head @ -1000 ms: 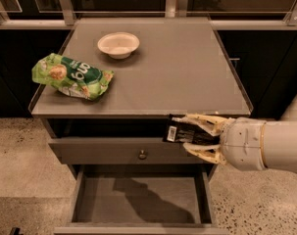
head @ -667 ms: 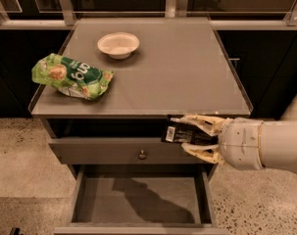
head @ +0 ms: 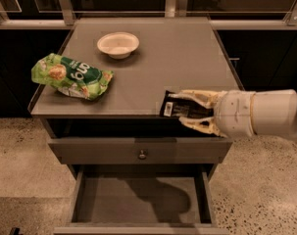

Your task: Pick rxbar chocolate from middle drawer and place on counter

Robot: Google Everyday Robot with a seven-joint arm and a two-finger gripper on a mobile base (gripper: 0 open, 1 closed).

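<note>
My gripper (head: 180, 109) reaches in from the right at the counter's front edge. It is shut on the rxbar chocolate (head: 170, 107), a small black bar with a white label patch, held flat between the pale fingers (head: 193, 96). The bar's left end overlaps the front right part of the counter (head: 172, 58). Whether the bar touches the counter I cannot tell. The middle drawer (head: 138, 199) stands pulled out below, and its floor shows only shadow.
A green crinkly snack bag (head: 72, 76) lies on the counter's left side. A white bowl (head: 118, 44) sits at the back centre. A closed drawer front with a small round knob (head: 142, 154) is above the open drawer. Speckled floor surrounds the cabinet.
The gripper with the bar has risen from in front of the top drawer to the counter's front edge. The bag and bowl have not moved.
</note>
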